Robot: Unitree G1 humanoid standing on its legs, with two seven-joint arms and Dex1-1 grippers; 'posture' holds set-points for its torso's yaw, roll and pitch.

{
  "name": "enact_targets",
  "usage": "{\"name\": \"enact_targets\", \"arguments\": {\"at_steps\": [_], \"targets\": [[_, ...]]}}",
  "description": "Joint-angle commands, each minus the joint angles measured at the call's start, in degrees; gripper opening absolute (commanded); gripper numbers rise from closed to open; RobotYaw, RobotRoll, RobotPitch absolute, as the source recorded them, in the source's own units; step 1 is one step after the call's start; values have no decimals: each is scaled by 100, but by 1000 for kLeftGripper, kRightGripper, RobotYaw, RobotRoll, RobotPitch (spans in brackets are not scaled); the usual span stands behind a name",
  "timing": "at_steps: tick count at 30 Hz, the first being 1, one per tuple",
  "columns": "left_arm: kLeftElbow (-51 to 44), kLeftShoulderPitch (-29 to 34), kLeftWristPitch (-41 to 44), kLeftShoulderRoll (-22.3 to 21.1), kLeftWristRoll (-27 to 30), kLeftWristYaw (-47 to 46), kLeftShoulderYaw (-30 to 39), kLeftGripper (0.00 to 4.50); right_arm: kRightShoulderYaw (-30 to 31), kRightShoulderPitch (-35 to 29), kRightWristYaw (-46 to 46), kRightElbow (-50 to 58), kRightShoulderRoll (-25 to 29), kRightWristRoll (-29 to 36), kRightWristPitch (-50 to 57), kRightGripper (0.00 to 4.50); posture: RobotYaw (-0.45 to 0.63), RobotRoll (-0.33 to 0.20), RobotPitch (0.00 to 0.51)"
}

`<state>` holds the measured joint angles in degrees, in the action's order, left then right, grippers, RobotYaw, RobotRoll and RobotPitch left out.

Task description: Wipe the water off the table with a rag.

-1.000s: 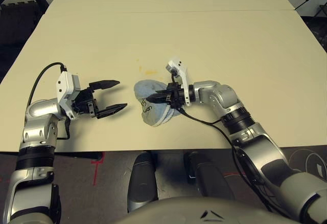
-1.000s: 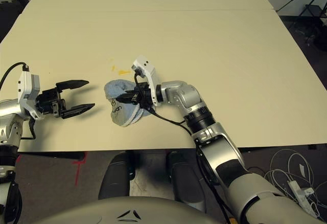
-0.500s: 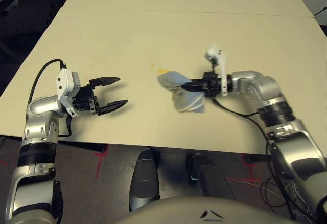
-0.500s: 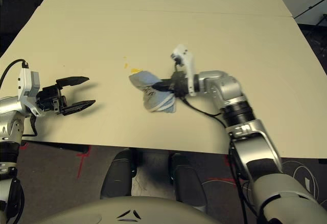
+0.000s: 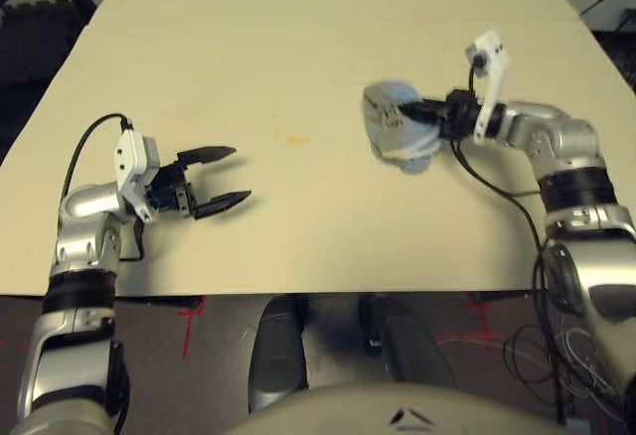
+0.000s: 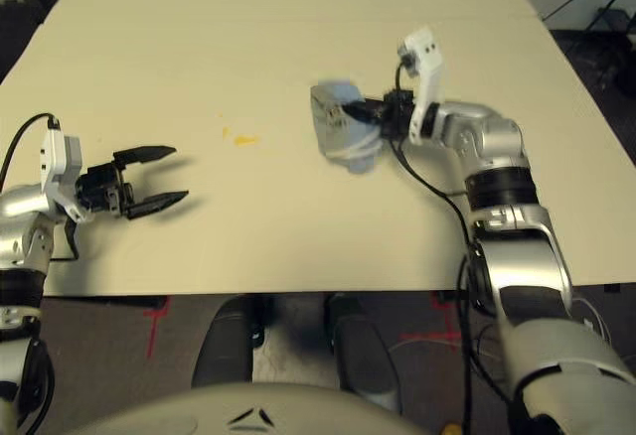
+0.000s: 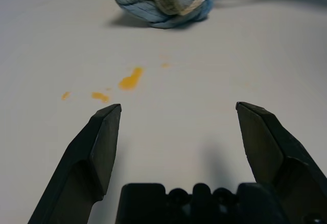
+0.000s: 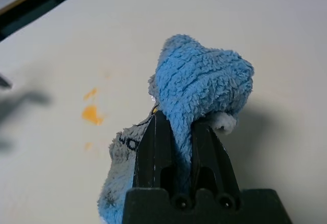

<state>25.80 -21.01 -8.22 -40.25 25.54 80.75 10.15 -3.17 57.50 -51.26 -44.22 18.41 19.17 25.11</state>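
Where right pincer [image 8: 179, 132] pinches, fleecy rag [image 8: 202, 83] bunches.

Rag [image 8: 202, 88] lower part hidden behind right hand [image 8: 180, 132] (wrist view); table [image 5: 298, 18] edges cropped.

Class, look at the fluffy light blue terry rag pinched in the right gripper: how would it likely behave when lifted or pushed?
The fluffy light blue terry rag probably flops: it bunches and droops around the shut right gripper. It looks light, held by one small pinch. Pushed over the pale cream table, it would likely crumple rather than roll.
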Motion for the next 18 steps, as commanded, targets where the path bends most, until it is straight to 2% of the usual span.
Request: {"name": "enact_targets", "arguments": {"at_steps": [1, 8, 18], "targets": [[124, 32, -86, -63, -82, 29, 12, 4500, -41, 402, 60, -698, -248, -153, -464, 111, 212, 0, 180], [251, 77, -155, -175, -131, -189, 138, 4500, 195, 1037, 139, -2171, -869, -796, -991, 111, 247, 0, 184], [428, 125, -345, -236, -168, -367, 246, 4500, 338, 1143, 109, -2797, -1418, -1336, -1204, 110, 284, 0, 186]]}}
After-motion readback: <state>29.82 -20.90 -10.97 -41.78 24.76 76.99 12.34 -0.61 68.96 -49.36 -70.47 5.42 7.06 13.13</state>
